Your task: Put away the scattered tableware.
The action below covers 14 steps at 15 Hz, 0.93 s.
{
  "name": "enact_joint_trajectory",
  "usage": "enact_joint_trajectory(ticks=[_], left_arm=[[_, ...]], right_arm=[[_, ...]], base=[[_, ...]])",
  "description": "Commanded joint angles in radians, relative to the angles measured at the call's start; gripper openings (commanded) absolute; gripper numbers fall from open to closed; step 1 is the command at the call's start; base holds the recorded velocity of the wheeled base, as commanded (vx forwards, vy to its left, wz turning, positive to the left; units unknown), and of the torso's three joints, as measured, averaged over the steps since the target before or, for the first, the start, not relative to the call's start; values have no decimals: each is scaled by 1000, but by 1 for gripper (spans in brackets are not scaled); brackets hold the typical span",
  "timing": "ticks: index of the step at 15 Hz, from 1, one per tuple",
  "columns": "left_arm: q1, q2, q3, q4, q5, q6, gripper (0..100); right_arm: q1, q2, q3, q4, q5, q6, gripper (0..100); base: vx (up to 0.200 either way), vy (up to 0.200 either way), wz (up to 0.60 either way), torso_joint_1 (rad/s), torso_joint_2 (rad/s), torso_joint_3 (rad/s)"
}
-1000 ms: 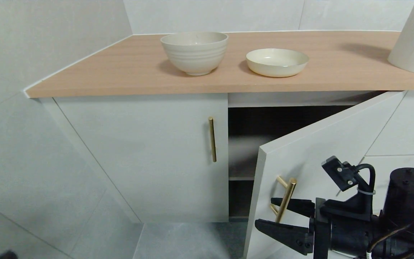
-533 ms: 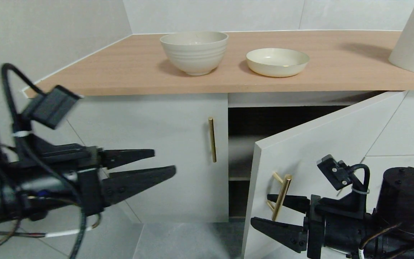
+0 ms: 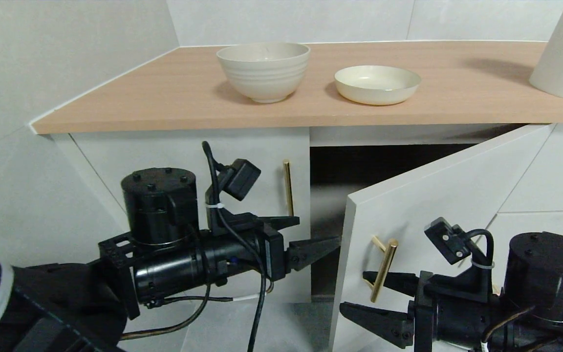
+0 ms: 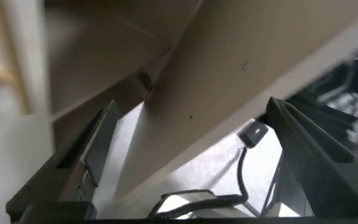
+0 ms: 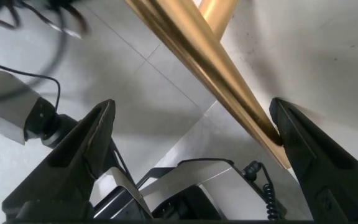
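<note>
Bowls, two of them, sit on the wooden countertop [image 3: 164, 102]: a deep ribbed bowl [image 3: 263, 71] and, to its right and not touching, a shallow bowl [image 3: 377, 84]. Below are two cabinet doors (shut door [image 3: 242, 146], ajar door [image 3: 433, 205]). The left gripper [image 3: 318, 231], jaws spread, is at the ajar door's free edge; the right gripper [image 3: 355, 292], jaws also spread, straddles that door's gold handle [image 3: 384, 266]

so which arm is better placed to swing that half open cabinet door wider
Right, probably. The right gripper is open with its fingers either side of the gold handle on the door, ready to close and pull. The left gripper only points at the door's free edge.
</note>
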Motion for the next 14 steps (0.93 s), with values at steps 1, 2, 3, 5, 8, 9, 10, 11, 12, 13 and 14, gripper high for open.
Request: enact_joint_trajectory(ticks=[1, 2, 3, 5, 8, 9, 10, 11, 12, 13, 14], left_arm=[[-37, 67, -36, -8, 17, -2, 0], [-40, 74, -44, -11, 17, -1, 0], [-40, 82, -56, -13, 17, -1, 0], [-40, 93, -80, -14, 46, -1, 0], [-40, 99, -106, -16, 152, 2, 0], [-40, 110, -122, -16, 156, 1, 0], [-40, 122, -125, -17, 152, 2, 0], [-40, 139, -128, -23, 153, 6, 0], [-40, 150, -125, -51, 149, 4, 0], [-41, 160, -120, -88, 138, 4, 0], [-52, 183, -102, -141, 103, 4, 0]], right_arm=[[0, 3, 1, 1, -2, 0, 100], [0, 1, 3, 1, -2, 0, 100], [0, 1, 6, 1, -2, 0, 100], [0, 1, 10, 1, -2, 0, 100], [0, 1, 10, 1, -2, 0, 100], [0, 1, 10, 1, -2, 0, 100], [0, 1, 10, 1, -2, 0, 100], [0, 1, 10, 1, -2, 0, 100], [0, 0, 9, 1, -3, 0, 100], [0, 0, 9, 1, -3, 0, 100], [-1, 0, 9, -1, -3, 0, 100]], base=[[0, 0, 0, 0, 0, 0], [0, 0, 0, 0, 0, 0], [0, 0, 0, 0, 0, 0], [0, 0, 0, 0, 0, 0], [0, 0, 0, 0, 0, 0], [0, 0, 0, 0, 0, 0], [0, 0, 0, 0, 0, 0], [0, 0, 0, 0, 0, 0], [0, 0, 0, 0, 0, 0], [0, 0, 0, 0, 0, 0], [0, 0, 0, 0, 0, 0]])
